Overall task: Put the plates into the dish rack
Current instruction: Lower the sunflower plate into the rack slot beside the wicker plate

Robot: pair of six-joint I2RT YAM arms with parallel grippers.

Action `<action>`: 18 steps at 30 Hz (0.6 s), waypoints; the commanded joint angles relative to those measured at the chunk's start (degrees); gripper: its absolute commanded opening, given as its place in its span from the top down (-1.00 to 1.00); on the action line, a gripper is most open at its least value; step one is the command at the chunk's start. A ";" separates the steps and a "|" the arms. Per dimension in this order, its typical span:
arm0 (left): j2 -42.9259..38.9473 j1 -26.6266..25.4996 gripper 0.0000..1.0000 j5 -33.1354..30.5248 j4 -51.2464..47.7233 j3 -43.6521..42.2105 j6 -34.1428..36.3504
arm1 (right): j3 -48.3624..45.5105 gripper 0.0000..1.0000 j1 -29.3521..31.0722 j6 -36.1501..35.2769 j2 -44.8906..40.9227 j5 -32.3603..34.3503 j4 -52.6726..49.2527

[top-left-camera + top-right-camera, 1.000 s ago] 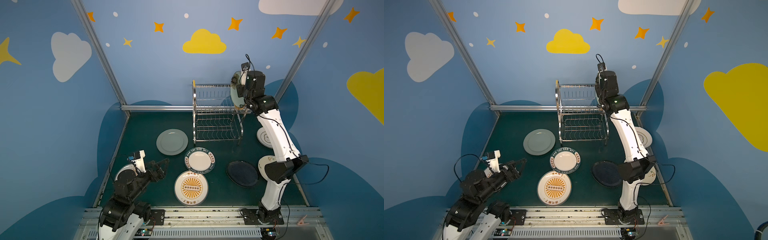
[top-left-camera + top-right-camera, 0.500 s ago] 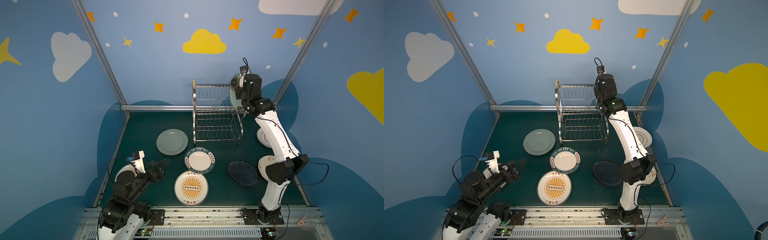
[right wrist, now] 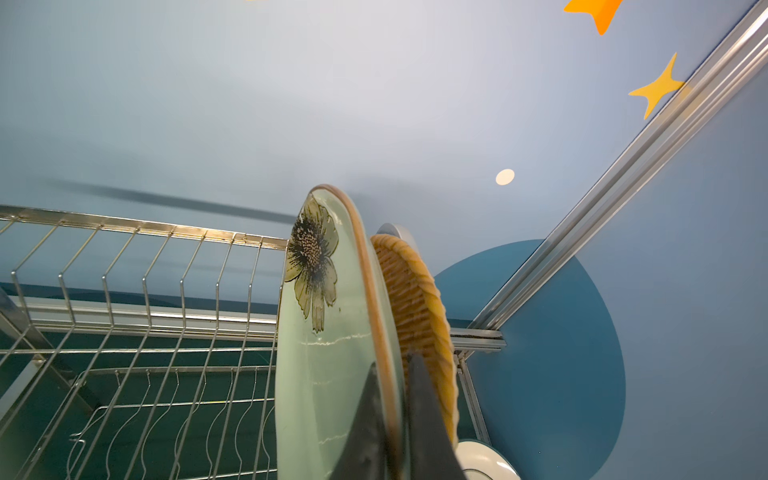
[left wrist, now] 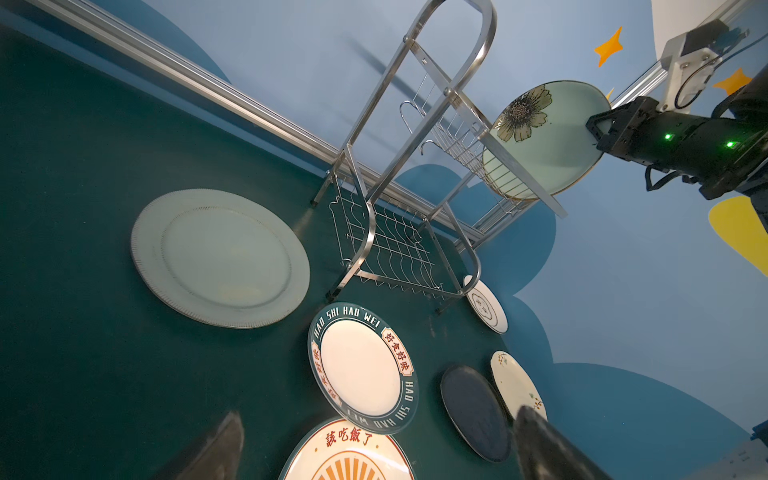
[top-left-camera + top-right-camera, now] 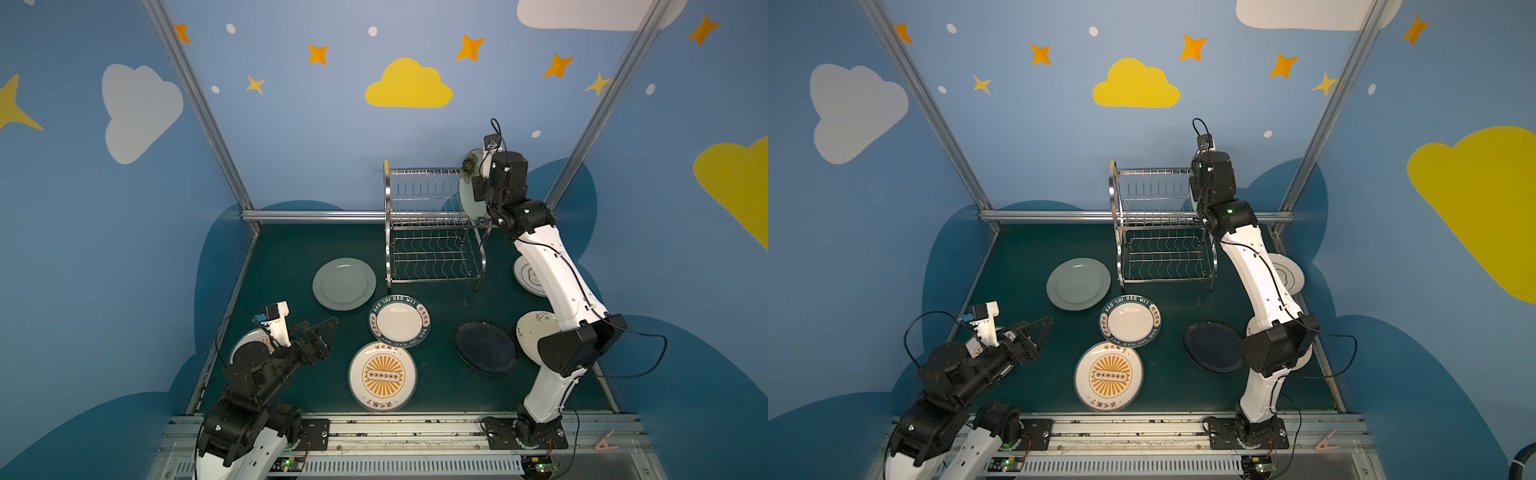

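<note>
The steel dish rack stands at the back of the green mat. My right gripper is shut on the rim of a pale green floral plate, held upright at the right end of the upper tier, its lower edge among the wires. Right beside it an orange woven plate stands on edge. My left gripper hovers open and holds nothing, well above the mat at the front left. Flat on the mat lie a grey-green plate, a lettered-rim plate, a sunburst plate and a black plate.
Two white plates lie by the right arm, partly covered by it. Another plate shows under the left arm. The rack's lower wavy shelf holds nothing. Aluminium frame posts and blue walls close in the mat.
My right gripper has shifted slightly left and down with the floral plate at the rack's right end. The left arm has not moved.
</note>
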 commanded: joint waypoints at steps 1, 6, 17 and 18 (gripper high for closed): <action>-0.81 -0.08 -1.00 -0.02 0.84 -0.40 0.86 | 3.72 1.00 1.22 3.02 -2.23 -1.59 -3.16; -1.03 -0.13 -1.00 -0.18 0.78 -0.40 0.85 | 4.90 1.00 2.39 2.61 -1.28 -0.16 -3.44; -1.13 -0.10 -1.00 -0.36 0.74 -0.53 0.77 | 14.17 1.00 4.23 -5.01 5.28 6.24 -2.61; -1.04 -0.14 -1.00 -0.36 0.75 -0.49 0.76 | 14.72 1.00 4.49 -5.98 5.83 7.04 -1.97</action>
